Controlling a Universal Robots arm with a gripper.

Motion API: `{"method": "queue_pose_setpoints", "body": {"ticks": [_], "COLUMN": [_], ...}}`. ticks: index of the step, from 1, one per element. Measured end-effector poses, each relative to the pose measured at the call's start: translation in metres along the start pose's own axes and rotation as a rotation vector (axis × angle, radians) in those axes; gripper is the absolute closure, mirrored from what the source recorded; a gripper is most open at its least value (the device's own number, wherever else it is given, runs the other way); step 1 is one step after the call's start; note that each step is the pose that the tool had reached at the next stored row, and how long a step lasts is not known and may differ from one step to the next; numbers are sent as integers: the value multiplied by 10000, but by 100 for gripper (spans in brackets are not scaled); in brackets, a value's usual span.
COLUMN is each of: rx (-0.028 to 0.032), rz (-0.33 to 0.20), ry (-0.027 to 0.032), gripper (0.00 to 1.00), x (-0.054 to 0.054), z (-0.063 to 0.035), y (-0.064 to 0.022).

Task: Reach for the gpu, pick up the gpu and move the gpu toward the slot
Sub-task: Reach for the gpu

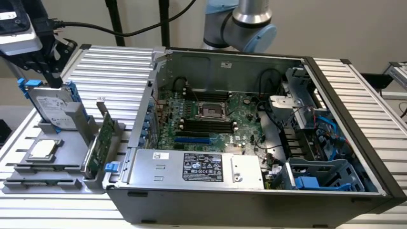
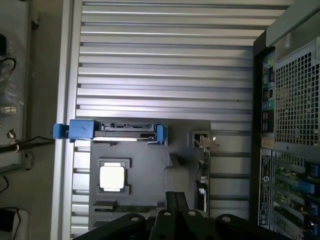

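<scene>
The gpu [image 1: 102,143] is seen as a thin, flat green circuit-board card with a silver metal bracket along one edge. It is stood on its long edge, leaned a little rather than laid flat. It is placed just outside the computer case [image 1: 254,202], close beside the case wall on the exterior view's left. The slot [image 1: 192,141], long and blue, is set flat on the board inside the computer case, well apart from the card.

The arm [image 1: 245,24] reaches to the exterior view's left, its gripper [image 1: 55,76] [image 2: 177,197] pointing straight down, empty, with the jaws pressed together.
</scene>
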State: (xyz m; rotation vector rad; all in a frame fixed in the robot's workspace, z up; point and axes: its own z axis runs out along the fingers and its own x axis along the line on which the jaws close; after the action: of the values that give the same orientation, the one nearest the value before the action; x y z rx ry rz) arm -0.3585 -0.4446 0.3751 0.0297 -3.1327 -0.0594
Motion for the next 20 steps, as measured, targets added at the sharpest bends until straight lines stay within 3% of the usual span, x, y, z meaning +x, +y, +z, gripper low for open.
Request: {"method": "queue_pose_setpoints", "body": {"ticks": [10,20], "rx": [30,72], "rz": [0,0], "ry": [-5,-21], "gripper": [89,89], "x": [-156,-397], "z": [64,178], "y": [-228,-368]}}
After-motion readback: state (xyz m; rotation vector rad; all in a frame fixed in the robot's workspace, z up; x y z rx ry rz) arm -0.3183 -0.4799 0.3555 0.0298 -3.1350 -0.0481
